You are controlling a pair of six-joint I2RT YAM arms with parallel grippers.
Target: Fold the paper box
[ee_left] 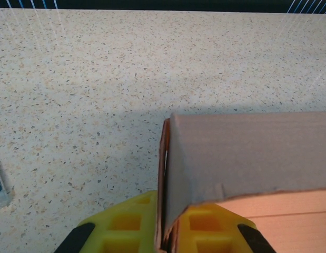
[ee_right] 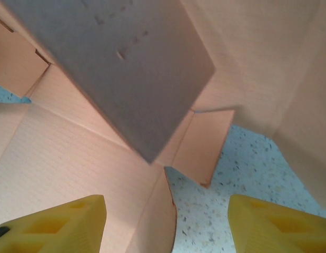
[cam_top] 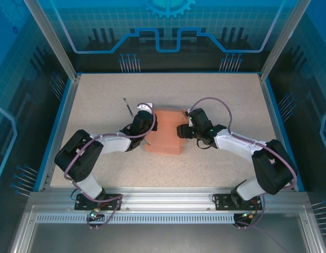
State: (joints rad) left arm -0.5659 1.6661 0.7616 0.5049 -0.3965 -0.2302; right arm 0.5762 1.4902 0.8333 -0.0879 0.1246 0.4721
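Our left tool (ee_left: 165,216) is pinched shut on an upright wall of the salmon-orange thin cardboard paper box (cam_top: 165,136), with its yellow fingers (ee_left: 123,224) pressed on either side of that panel. From the left wrist view we see the wall standing on edge, its grey-shaded face turned to the right and a second panel folding away from its top corner.

Our right tool (ee_right: 165,205) stands wide. Its two yellow fingers (ee_right: 52,224) are well apart and clamp nothing, though one cardboard flap edge rises between them, about midway. Above it a large flap hangs tilted, and a small tab points down toward the speckled surface.

We find the box at the middle of the beige speckled worktop (cam_top: 99,95), between the two tools, partly folded with its walls raised. Its longer side seems to run from the arm bases toward the far edge, turned slightly so the near edge slants. The left tool meets its far left corner and the right tool its right side.

A thin dark stick (cam_top: 128,106) lies just beyond the left tool, apart from the box. Bare worktop stretches beyond the box to the far edge, out to both side rails, and along the near strip before the bases.
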